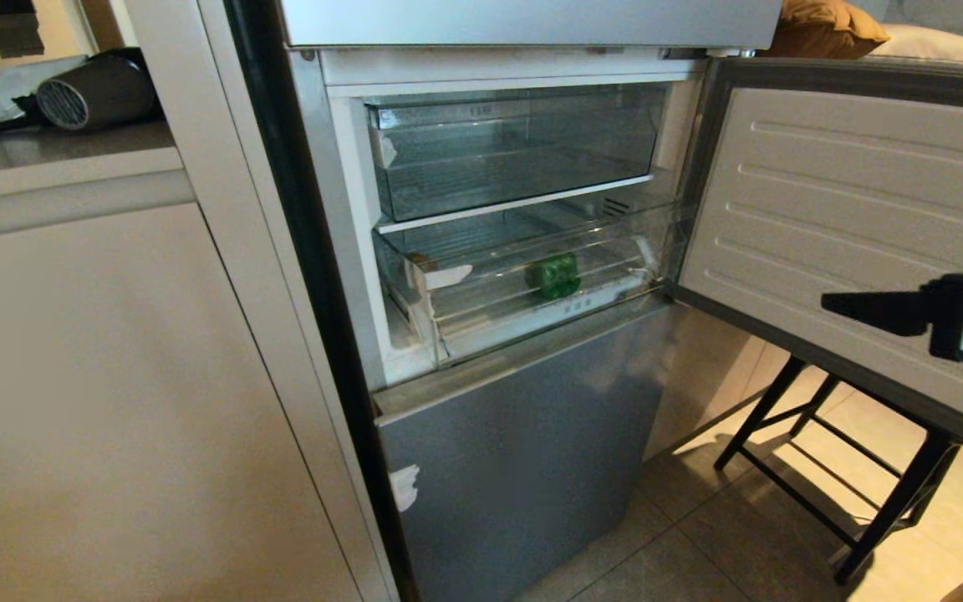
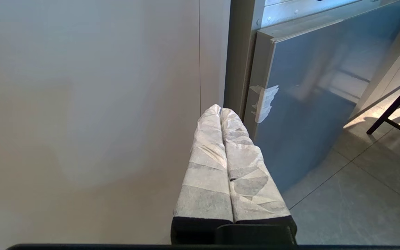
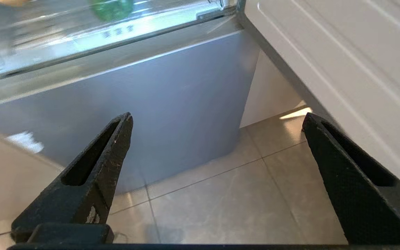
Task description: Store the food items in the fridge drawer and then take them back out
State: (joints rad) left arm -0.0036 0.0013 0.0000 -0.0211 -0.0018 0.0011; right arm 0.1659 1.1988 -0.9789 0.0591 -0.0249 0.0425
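Resting on the ribbed floor of the clear fridge drawer [image 1: 532,276], the bell pepper [image 1: 554,276] looks light, glossy (likely slippery), best pinched across its lumpy middle; right gripper [image 3: 217,139] spread empty nearby; left gripper [image 2: 225,114] parked, clenched.

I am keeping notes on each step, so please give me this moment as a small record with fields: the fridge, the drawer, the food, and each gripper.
fridge door: swung open to the right
drawer: clear drawer in the lower slot, above the grey panel
pepper: green pepper lying inside the drawer
potato: a tan shape at the drawer's left end may be it; cannot confirm
right gripper: open, empty, in front of the open door, away from the drawer
left gripper: shut, empty, low beside the cabinet and the grey panel
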